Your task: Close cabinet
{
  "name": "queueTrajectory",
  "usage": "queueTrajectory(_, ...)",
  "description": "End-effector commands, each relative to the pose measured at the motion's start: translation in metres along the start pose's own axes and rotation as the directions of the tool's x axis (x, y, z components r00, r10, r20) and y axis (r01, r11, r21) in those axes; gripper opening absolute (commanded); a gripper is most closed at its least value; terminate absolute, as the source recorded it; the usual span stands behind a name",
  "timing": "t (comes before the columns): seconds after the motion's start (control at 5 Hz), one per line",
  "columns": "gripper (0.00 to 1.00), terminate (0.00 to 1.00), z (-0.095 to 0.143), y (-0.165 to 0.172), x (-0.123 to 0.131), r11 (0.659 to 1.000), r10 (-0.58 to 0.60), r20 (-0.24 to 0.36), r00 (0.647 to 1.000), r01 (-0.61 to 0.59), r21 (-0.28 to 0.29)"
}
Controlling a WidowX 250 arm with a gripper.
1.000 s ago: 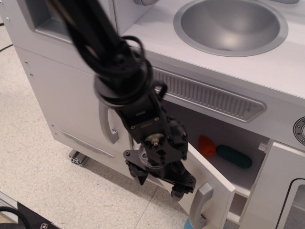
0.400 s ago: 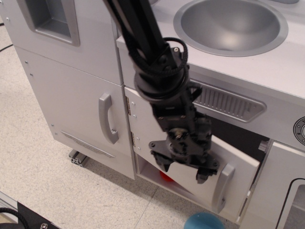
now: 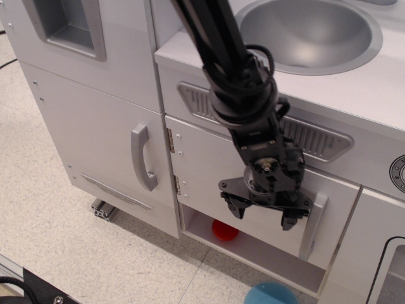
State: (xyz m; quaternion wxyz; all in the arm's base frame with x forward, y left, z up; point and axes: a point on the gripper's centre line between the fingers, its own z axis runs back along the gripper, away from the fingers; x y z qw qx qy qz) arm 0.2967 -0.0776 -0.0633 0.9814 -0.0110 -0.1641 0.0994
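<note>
The cabinet's wide white door (image 3: 202, 166) lies almost flush with the front of the white toy kitchen, metal hinges (image 3: 171, 140) at its left, grey bar handle (image 3: 312, 226) at its right. My gripper (image 3: 262, 215) is open and empty, right in front of the door's lower right part, just left of the handle. The compartment's inside is hidden behind the door. An open slot below the door shows a red ball (image 3: 224, 230).
A taller narrow door with a grey curved handle (image 3: 143, 158) stands to the left, a panel with a recessed grey window (image 3: 69, 25) above it. A metal sink (image 3: 308, 31) is in the counter. A blue round thing (image 3: 271, 294) lies on the floor below.
The door has swung from wide open to nearly closed, hiding the orange and green items inside. My gripper moved right and toward the cabinet with the door.
</note>
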Motion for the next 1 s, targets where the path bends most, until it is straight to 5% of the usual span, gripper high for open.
queueTrajectory(0.0,1.0,0.0,0.029,0.005,0.01,0.998,-0.029,0.02,0.999,0.03,-0.048)
queueTrajectory(0.2,1.0,0.0,0.055,0.027,-0.018,0.995,-0.086,-0.008,0.996,0.085,-0.059)
queueTrajectory(0.6,1.0,0.0,0.065,0.042,-0.027,0.994,-0.1,-0.061,0.993,0.097,-0.048)
queueTrajectory(0.8,1.0,1.0,0.065,0.042,-0.027,0.994,-0.1,-0.061,0.993,0.097,-0.048)
